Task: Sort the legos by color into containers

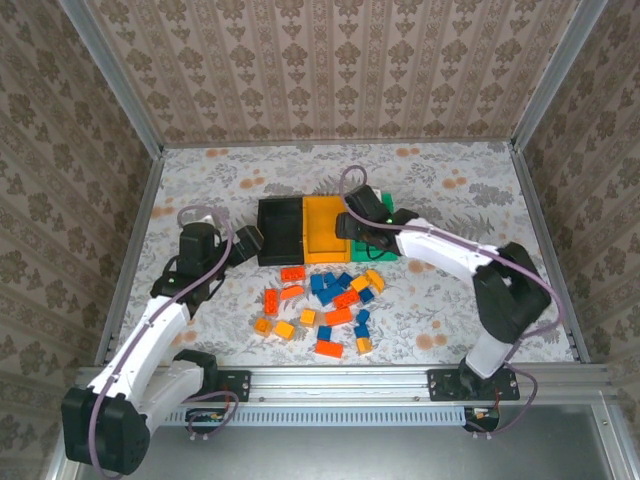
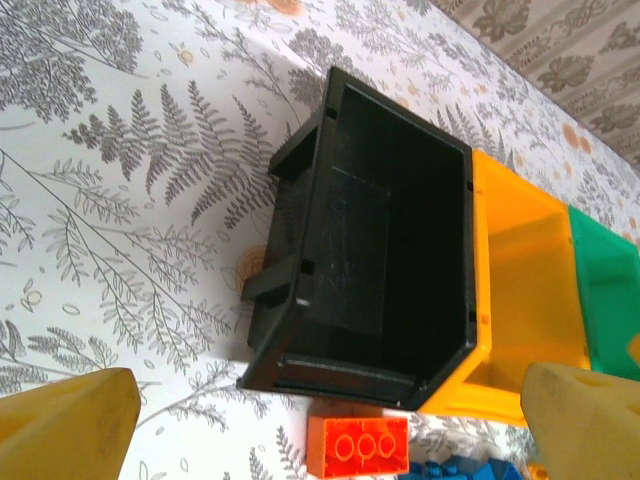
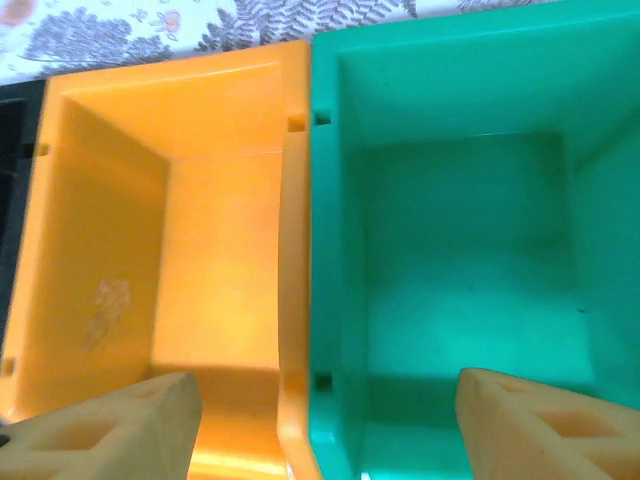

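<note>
Top external view: The orange bin (image 1: pixel 322 238) stands mid-worktop (image 1: pixel 450 180) and serves as the reference. The black bin (image 1: pixel 280 230) is joined to its left side and the green bin (image 1: pixel 388 250) to its right side. The legos (image 1: pixel 325 300), in red-orange, blue and yellow-orange, lie loose on the worktop just in front of the orange bin, toward the arm bases. The left claw (image 1: pixel 246 240) sits beyond the black bin's outer wall, on the side away from the orange bin. The right claw (image 1: pixel 350 226) hangs over the orange bin's right-hand wall, covering most of the green bin.

Left wrist view: The left claw is spread wide, with its two yellow fingers (image 2: pixel 65 425) at the lower corners and nothing between them. The black bin (image 2: pixel 380 250) lies ahead, with the orange bin (image 2: pixel 520 280) behind it. One red-orange brick (image 2: pixel 358 447) rests just beside the black bin's near wall, with blue bricks (image 2: pixel 470 470) close by.

Right wrist view: The right claw is spread, with its fingers (image 3: pixel 110 430) apart and gripping nothing. It looks down on the wall shared by the orange bin (image 3: pixel 200 270) and the green bin (image 3: pixel 470 250).
</note>
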